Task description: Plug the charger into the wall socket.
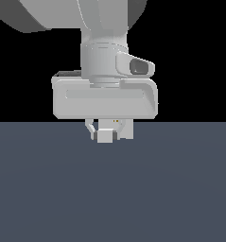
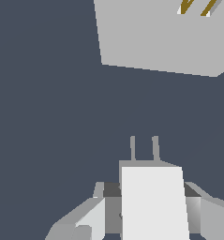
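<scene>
two prongs facing wall socket [image 2: 155, 40], well apart. gripper [image 2: 148, 206] clamped on charger [image 2: 153, 201], carried above floor. transport step underway; next calls for aligning prongs with gold slots, then pushing in.

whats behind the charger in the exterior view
Just behind the charger a sliver of the wall socket shows, with its two tiny gold dots. The gripper and its wide grey body cover the rest of the plate.
</scene>
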{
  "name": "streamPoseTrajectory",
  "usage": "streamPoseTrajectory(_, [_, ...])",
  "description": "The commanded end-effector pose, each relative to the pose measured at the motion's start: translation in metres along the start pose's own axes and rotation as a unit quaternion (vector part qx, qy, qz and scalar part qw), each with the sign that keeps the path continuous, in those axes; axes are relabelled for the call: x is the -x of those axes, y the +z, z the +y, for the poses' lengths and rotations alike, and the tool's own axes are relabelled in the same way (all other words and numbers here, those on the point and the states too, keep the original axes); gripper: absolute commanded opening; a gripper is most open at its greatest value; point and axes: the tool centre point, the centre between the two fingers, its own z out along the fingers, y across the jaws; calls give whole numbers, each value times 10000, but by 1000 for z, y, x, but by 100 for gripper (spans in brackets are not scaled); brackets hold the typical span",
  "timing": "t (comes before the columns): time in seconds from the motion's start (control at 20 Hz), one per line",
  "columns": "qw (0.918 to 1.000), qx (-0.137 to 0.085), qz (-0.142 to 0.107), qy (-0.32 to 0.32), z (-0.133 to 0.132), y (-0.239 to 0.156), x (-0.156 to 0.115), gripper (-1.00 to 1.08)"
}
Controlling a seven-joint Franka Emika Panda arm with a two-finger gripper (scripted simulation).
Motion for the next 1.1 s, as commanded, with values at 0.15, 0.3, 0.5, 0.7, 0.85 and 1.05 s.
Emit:
streamPoseTrajectory(0.15, [9991, 90, -4, 409, 7, -17, -21, -100])
streamPoseTrajectory(0.3, [9985, 120, -6, 537, 10, -22, -27, -100])
streamPoseTrajectory(0.5, [9980, 139, -8, 616, 12, -25, -32, -100])
streamPoseTrajectory(0.7, [9980, 140, -9, 620, 12, -25, -32, -100])
streamPoseTrajectory(0.85, [9980, 139, -7, 615, 12, -25, -32, -100])
streamPoseTrajectory(1.05, [9980, 139, -7, 615, 13, -24, -38, -100])
